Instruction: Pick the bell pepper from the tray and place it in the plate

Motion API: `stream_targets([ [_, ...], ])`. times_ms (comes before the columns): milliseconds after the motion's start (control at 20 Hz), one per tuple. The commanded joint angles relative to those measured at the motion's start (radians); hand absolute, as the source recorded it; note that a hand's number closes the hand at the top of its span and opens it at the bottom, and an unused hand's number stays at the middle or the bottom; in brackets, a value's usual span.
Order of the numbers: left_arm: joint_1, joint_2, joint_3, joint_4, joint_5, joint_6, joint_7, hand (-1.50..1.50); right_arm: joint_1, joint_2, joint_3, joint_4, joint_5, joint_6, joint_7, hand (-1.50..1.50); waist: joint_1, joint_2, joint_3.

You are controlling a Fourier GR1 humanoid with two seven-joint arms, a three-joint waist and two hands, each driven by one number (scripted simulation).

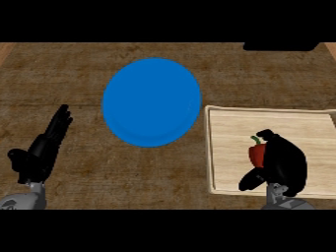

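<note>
Wooden counter [68,69]; tray [272,118] near right, blue plate [151,101] centre-left. Right hand [283,162] curled round red bell pepper [256,155] inside tray: grasp step. Next, likely lift and carry left to plate. Left hand [43,147] resting, fingers straight.

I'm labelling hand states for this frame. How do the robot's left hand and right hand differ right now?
The left hand is open with straight fingers; the right hand is curled. The left hand holds nothing and rests over the bare counter; the right hand wraps the red bell pepper over the wooden tray. The left hand sits left of the blue plate, the right hand to its right. Both are black.
</note>
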Motion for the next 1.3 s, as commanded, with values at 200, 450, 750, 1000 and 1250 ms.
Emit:
stream_targets([
  [200,0.019,0.019,0.032,-0.017,0.002,-0.037,-0.006,0.00,-0.024,-0.008,0.018,0.095,0.017,-0.051,-0.074,1.50,0.001,0.009,0.008],
  [450,0.060,0.006,0.029,-0.034,0.010,-0.048,-0.006,0.00,0.105,0.035,0.067,-0.007,0.059,-0.092,-0.003,1.50,-0.001,0.007,0.008],
  [750,-0.007,-0.007,0.025,-0.035,-0.011,0.003,0.058,0.00,0.451,0.042,0.400,-0.229,0.179,-0.347,0.255,1.50,-0.032,-0.002,0.008],
  [1000,0.027,0.008,0.035,0.002,-0.019,-0.020,0.004,0.00,0.527,0.042,0.596,-0.369,0.412,-0.377,0.352,1.50,-0.018,0.004,0.007],
  [1250,0.043,0.001,0.033,-0.054,-0.003,-0.029,0.019,0.00,0.485,0.042,0.783,-0.420,0.604,-0.303,0.474,1.50,-0.009,0.004,0.007],
])
